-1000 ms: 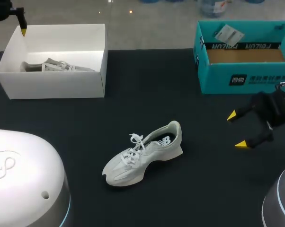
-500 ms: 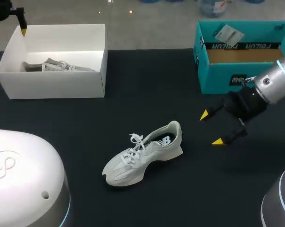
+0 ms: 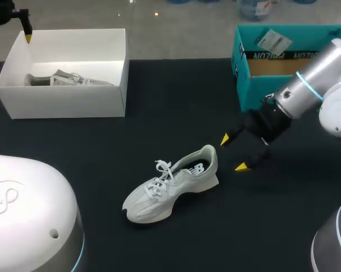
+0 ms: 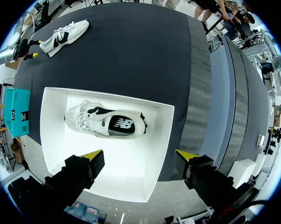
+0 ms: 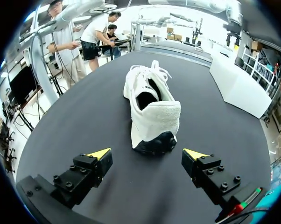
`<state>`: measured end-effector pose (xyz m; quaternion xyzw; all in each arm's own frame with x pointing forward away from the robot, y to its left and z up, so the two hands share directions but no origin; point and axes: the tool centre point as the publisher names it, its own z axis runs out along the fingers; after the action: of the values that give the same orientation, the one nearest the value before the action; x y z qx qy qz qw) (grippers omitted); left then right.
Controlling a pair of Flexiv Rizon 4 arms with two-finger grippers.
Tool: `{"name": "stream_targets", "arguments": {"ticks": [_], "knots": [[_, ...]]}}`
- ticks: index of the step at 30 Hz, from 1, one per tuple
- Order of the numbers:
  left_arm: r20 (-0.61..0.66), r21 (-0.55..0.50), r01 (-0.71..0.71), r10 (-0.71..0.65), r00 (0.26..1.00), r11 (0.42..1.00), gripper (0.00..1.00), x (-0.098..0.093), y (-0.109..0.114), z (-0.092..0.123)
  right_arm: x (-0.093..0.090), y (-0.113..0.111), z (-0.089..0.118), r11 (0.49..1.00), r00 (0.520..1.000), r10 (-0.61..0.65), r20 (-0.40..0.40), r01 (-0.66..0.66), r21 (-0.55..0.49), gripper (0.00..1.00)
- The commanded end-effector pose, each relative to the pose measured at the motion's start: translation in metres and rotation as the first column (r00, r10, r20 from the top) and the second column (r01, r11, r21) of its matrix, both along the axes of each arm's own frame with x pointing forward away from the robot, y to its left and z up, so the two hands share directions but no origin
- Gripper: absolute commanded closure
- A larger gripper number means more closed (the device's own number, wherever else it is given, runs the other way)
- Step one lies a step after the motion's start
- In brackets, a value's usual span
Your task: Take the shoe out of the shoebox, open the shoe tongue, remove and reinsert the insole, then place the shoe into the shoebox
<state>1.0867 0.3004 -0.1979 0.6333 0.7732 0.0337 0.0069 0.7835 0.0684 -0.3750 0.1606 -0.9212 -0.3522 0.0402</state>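
A pale grey laced shoe (image 3: 173,183) lies on the black table, toe toward the front left, heel toward my right gripper (image 3: 233,152). That gripper stands open just right of the heel, not touching it. In the right wrist view the shoe (image 5: 150,107) is just ahead of the open right gripper (image 5: 149,156), heel nearest. A second shoe (image 3: 71,79) lies inside the white shoebox (image 3: 68,102) at the far left. My left gripper (image 4: 138,156) hangs open above that box (image 4: 61,140), over the shoe (image 4: 105,122) in it; one yellow fingertip (image 3: 28,38) shows at the box's far left corner.
A teal cardboard box (image 3: 289,93) with a brown floor stands at the far right, behind my right arm. White robot bases fill the near left (image 3: 29,215) and near right corners. Bare black mat lies between the boxes and around the shoe.
My right gripper has travelled left across the table, from near the right edge to just beside the shoe's heel, staying open. The left arm and both shoes have not moved.
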Motion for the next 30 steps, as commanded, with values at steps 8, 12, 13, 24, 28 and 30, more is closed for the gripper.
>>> {"name": "stream_targets", "arguments": {"ticks": [8, 12, 13, 24, 28, 30], "knots": [[0.001, 0.001, 0.000, 0.000, 1.000, 1.000, 0.00, 0.000, 0.000, 0.000, 0.019, 0.028, -0.017, 0.999, 0.996, 0.026, -0.085, -0.024, 0.022, 0.00], [0.001, 0.001, 0.000, 0.000, 1.000, 1.000, 0.00, 0.000, 0.000, 0.000, 0.018, 0.033, -0.020, 0.999, 0.994, 0.031, -0.106, -0.028, 0.024, 0.00], [0.001, 0.001, 0.000, 0.000, 1.000, 1.000, 0.00, 0.000, 0.000, 0.000, 0.017, 0.034, -0.020, 0.999, 0.993, 0.029, -0.112, -0.026, 0.026, 0.00], [0.001, 0.001, 0.000, 0.000, 1.000, 1.000, 0.00, 0.000, 0.000, 0.000, 0.001, 0.049, -0.029, 0.998, 0.988, 0.026, -0.153, -0.017, 0.058, 0.00], [0.001, 0.001, 0.000, 0.000, 1.000, 1.000, 0.00, 0.000, 0.000, 0.000, -0.004, 0.056, -0.034, 0.997, 0.986, 0.029, -0.163, -0.018, 0.070, 0.00], [0.001, 0.001, 0.000, 0.000, 1.000, 1.000, 0.00, 0.000, 0.000, 0.000, -0.005, 0.060, -0.036, 0.997, 0.986, 0.031, -0.165, -0.020, 0.072, 0.00]]}}
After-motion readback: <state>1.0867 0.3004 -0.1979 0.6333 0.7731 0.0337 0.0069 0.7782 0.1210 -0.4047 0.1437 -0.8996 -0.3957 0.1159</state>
